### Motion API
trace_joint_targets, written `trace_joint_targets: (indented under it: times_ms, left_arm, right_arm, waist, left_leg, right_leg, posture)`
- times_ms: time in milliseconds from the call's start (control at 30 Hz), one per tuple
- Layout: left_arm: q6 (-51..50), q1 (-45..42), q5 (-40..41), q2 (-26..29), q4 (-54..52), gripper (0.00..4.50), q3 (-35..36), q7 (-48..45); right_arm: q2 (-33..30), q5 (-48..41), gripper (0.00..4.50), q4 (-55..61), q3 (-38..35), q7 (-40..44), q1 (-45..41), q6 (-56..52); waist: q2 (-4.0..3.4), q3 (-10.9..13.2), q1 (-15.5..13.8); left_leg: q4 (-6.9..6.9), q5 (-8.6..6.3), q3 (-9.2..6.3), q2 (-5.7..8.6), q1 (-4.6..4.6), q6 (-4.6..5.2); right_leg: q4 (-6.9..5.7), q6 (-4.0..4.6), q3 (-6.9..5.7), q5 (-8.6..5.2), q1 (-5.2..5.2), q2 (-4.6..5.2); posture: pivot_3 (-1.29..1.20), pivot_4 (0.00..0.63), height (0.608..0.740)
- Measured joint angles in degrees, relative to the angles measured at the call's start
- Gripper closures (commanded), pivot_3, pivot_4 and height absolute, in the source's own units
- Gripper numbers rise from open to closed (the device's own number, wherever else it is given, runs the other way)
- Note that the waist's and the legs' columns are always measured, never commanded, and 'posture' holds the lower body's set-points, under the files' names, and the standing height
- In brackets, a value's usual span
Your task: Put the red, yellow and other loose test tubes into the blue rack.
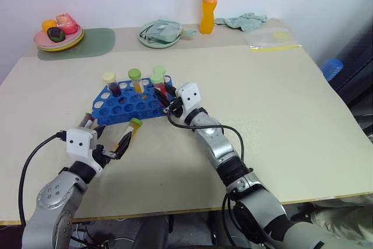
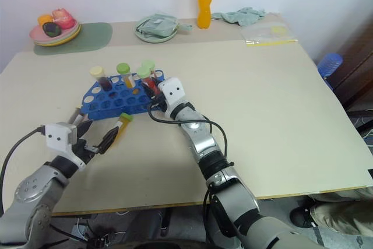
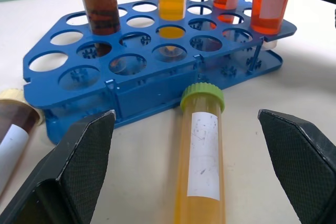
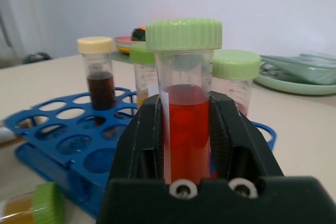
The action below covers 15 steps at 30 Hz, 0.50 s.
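The red tube (image 4: 186, 124) is clasped upright by the right fingers (image 4: 218, 124) over the blue rack (image 1: 125, 106); beside the rack, the yellow tube (image 3: 202, 156) is flanked by the spread left fingers (image 3: 79, 156).

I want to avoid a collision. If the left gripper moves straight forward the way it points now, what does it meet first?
Probably the yellow tube lying on the table between the open fingers of the left gripper. Its green cap points at the blue rack, which comes next.

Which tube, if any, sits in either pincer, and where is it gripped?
The right pincer grips a red tube around its liquid-filled body, below the green cap. The left pincer holds nothing.
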<state>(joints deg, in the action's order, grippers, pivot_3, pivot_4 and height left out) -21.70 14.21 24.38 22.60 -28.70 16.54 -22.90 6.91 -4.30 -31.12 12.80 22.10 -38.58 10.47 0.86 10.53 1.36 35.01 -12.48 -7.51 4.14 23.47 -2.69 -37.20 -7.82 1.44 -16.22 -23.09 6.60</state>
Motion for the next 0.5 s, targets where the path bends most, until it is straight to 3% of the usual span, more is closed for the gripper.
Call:
trace_joint_targets:
  times_ms: [100, 133, 267, 500]
  left_arm:
    - [-0.28, 0.11, 0.05, -0.06, 0.02, 0.00, 0.00, -0.05]
    - [-0.74, 0.09, 0.08, 0.03, -0.21, 0.00, 0.02, 0.07]
    - [-9.35, -2.86, 1.69, 4.05, -2.57, 0.00, 0.30, 2.28]
    - [-43.34, -22.95, 13.17, 15.38, -11.32, 0.00, 3.94, 9.68]
  right_arm:
    - [0.38, -0.45, 0.31, 2.24, 0.07, 0.75, 0.54, 0.26]
    - [0.38, -0.30, 0.05, 2.94, 0.07, 0.21, 0.55, 0.62]
    - [0.21, -0.22, 0.05, 7.47, 0.05, -0.04, 1.08, 0.41]
    - [-5.25, -2.19, 0.05, 16.98, -0.91, 4.20, 3.16, -5.63]
  waist:
    - [-0.01, 0.00, 0.34]
    - [0.00, 0.00, 0.50]
    - [0.00, 0.00, 0.50]
    - [0.01, 0.00, 0.78]
  left_leg:
    - [-0.02, 0.00, -0.01, -0.01, 0.00, 0.00]
    - [-0.02, 0.01, -0.02, -0.01, 0.00, -0.01]
    - [-0.01, 0.01, -0.11, 0.00, 0.00, -0.01]
    - [0.03, 0.02, -0.16, 0.04, 0.00, -0.02]
  right_leg:
    - [-0.03, 0.00, 0.00, 0.00, -0.01, -0.02]
    - [-0.03, 0.00, 0.00, 0.00, -0.02, -0.02]
    - [-0.03, 0.00, -0.03, 0.00, -0.08, -0.02]
    - [-0.09, -0.01, -0.07, 0.00, 0.10, -0.02]
  posture:
    - [0.00, 0.150, 0.740]
    - [0.00, 0.150, 0.740]
    - [0.00, 0.150, 0.740]
    - [0.00, 0.150, 0.740]
